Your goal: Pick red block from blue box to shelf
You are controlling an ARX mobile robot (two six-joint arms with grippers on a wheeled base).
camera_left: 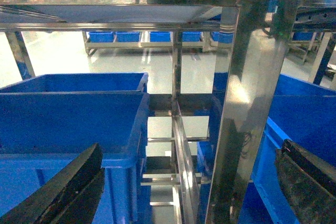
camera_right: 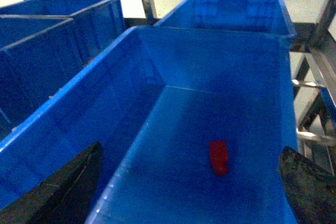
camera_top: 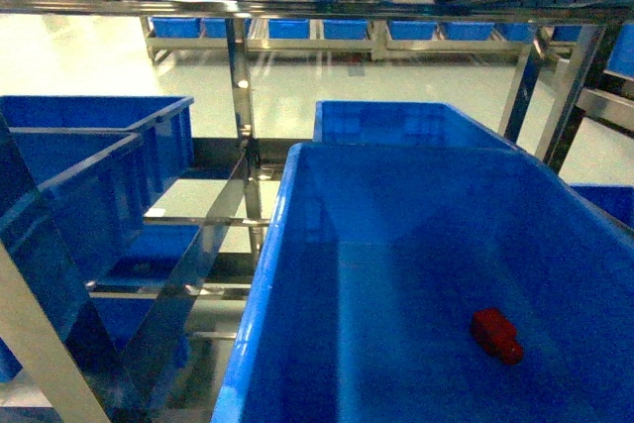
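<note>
Block position: red block [camera_right: 218,157] lies on the floor of the near blue box [camera_right: 131,124], toward its right wall, long axis running front to back. Right gripper [camera_right: 191,195] hovers above, fingers spread, block ahead and below between them, so it looks nearer. Left gripper [camera_left: 194,182] spread too, facing a shelf [camera_left: 247,108] post. Box holds nothing else.

Glossy smooth plastic blue box [camera_top: 297,274], matt red block [camera_top: 496,334], shiny polished steel shelf [camera_top: 241,76]
</note>
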